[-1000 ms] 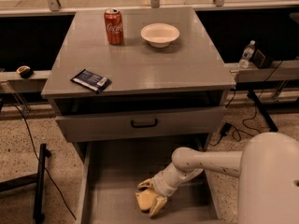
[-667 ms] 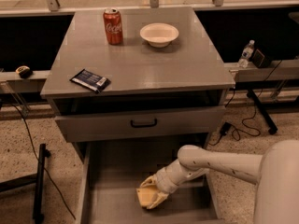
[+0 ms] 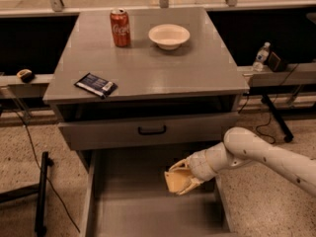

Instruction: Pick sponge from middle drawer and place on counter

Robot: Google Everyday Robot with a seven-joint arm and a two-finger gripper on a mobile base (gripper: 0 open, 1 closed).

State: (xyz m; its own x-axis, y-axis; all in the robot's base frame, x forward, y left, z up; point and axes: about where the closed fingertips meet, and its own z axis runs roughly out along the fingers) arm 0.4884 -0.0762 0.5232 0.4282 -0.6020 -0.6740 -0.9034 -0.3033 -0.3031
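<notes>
The pale yellow sponge [image 3: 174, 182] is held in my gripper [image 3: 180, 180], whose cream fingers are shut around it. The gripper holds it lifted above the floor of the open middle drawer [image 3: 133, 206], toward the drawer's right side. My white arm [image 3: 256, 154] reaches in from the lower right. The grey counter [image 3: 163, 68] lies above and behind, over a grey drawer front with a black handle [image 3: 151, 130].
On the counter stand a red soda can [image 3: 120, 27], a white bowl [image 3: 169, 36] and a dark blue packet [image 3: 96, 84] near the front left edge. A water bottle [image 3: 260, 57] stands on a ledge at the right. A black stand [image 3: 42, 191] is on the floor at the left.
My gripper has risen from the drawer floor with the sponge in it and moved up and to the right. The arm has drawn back toward the right.
</notes>
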